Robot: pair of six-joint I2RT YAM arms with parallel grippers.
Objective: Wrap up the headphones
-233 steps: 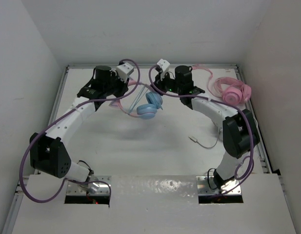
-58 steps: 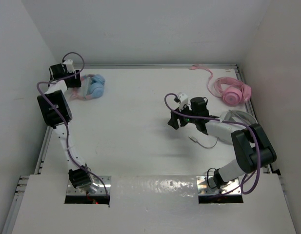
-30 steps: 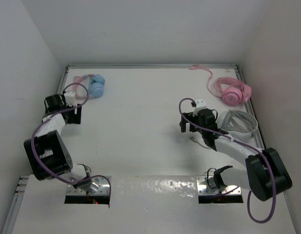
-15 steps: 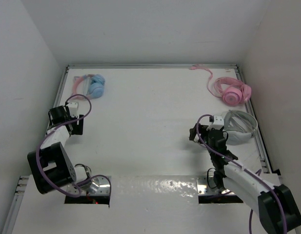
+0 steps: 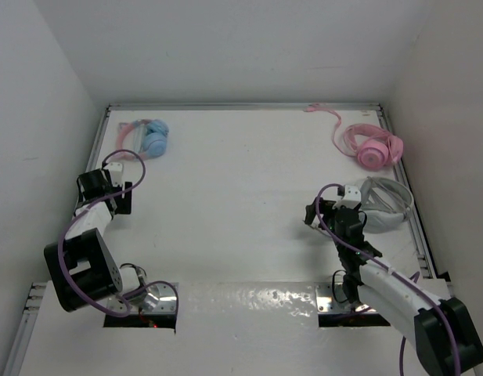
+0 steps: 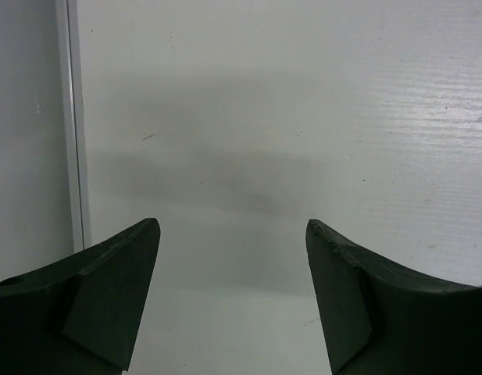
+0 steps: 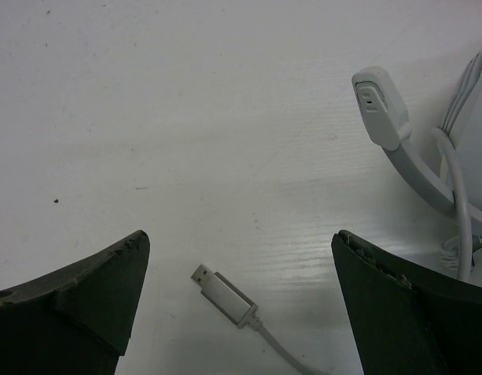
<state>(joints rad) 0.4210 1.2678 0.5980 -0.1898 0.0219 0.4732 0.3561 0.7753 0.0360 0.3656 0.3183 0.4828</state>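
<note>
Top external view, near edge first: finds both arms folded back toward their bases, nothing carried. Places the right gripper just beside the white-grey headphones, well back from its mid-table position of two seconds ago. Confirms from the right wrist view jaws wide apart and empty, over bare table with a loose USB plug lying between them. Places the left gripper along the left edge — withdrawn from the far-left corner occupied two seconds ago; jaws likewise spread wide, holding nothing. Locates the headphones farther back, released in that far-left corner, well apart from either gripper; no cable seen trailing, though too small to be sure. Notes the pink headphones far right, unmoved. Judges the wrapping finished and the item set aside — arms retiring.
</note>
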